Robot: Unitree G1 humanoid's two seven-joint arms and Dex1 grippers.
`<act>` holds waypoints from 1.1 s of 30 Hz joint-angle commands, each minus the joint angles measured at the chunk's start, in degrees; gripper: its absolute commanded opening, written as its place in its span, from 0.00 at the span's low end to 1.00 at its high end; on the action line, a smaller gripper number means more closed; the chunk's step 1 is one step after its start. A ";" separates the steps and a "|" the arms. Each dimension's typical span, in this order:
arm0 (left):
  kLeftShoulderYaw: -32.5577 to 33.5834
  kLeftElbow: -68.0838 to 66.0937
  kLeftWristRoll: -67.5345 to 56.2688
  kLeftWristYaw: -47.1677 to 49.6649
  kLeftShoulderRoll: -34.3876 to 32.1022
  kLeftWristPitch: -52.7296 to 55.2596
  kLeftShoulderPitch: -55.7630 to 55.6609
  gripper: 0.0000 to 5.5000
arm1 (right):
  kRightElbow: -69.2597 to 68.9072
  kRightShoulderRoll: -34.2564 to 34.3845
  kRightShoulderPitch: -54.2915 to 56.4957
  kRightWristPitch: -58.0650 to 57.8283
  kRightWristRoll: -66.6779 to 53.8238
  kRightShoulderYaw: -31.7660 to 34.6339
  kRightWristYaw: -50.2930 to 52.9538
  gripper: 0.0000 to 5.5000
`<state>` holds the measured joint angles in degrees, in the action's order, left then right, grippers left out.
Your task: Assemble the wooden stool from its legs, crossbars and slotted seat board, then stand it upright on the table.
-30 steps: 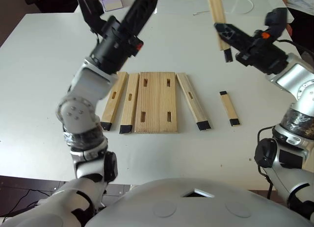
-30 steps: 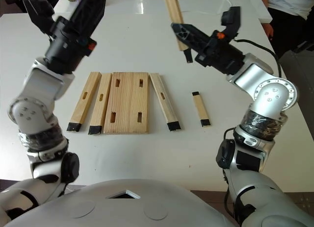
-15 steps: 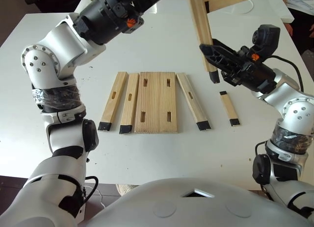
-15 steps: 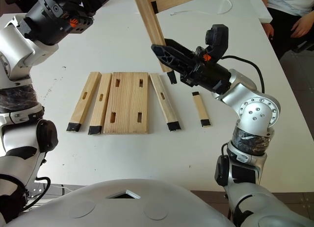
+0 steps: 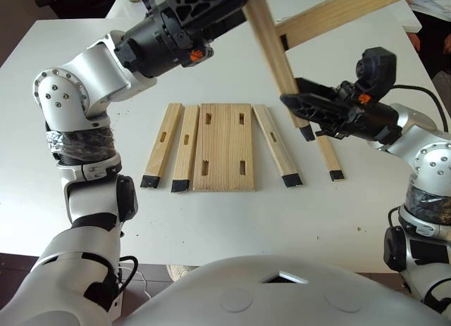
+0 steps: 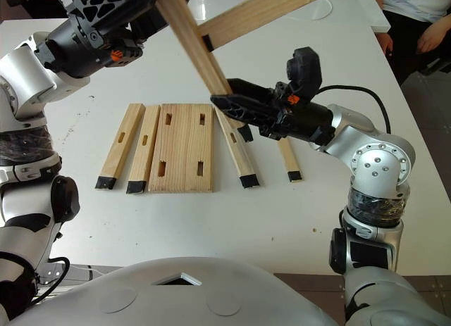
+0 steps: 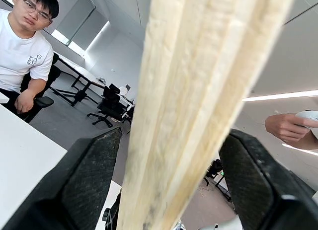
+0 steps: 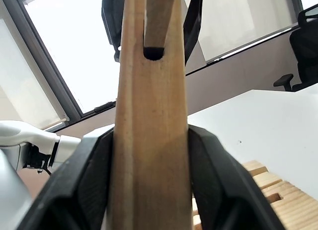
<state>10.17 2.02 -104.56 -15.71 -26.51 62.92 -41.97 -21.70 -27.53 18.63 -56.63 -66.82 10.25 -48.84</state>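
Pale wooden leg with black foot cap (image 5: 275, 51) hangs tilted in the air above the right edge of the flat four-slot seat board (image 5: 224, 146). A pale wooden crossbar (image 5: 338, 13) is plugged into its upper part.

Left gripper (image 7: 174, 185) is clamped on the upper end. Right gripper (image 5: 299, 108) is closed on it just above the cap.

Two loose legs (image 5: 163, 144) lie left of the board and a third leg (image 5: 276, 144) lies right of it, with a short bar (image 5: 331, 160) beyond.
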 commanded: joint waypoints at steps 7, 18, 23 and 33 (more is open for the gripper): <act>-0.51 0.57 4.98 -4.73 -3.52 1.60 -0.70 0.57 | 1.70 -2.95 0.74 2.42 2.13 -0.76 -2.32 0.38; 0.42 2.13 12.14 -10.24 -3.59 -0.28 0.26 0.40 | 4.16 -2.43 2.04 4.17 3.97 -1.38 -1.34 0.38; 1.22 1.03 17.69 -11.91 -4.71 -1.83 -0.22 0.39 | 4.70 -0.69 0.24 9.91 9.65 -2.42 0.22 0.49; 3.75 6.61 27.66 -13.87 -5.04 -6.69 6.22 0.38 | 10.16 -5.67 -3.38 14.77 18.46 -2.20 -0.91 0.66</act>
<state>12.57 6.07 -79.59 -28.45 -30.96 58.37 -39.23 -14.60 -30.28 16.15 -44.32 -51.85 7.01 -48.36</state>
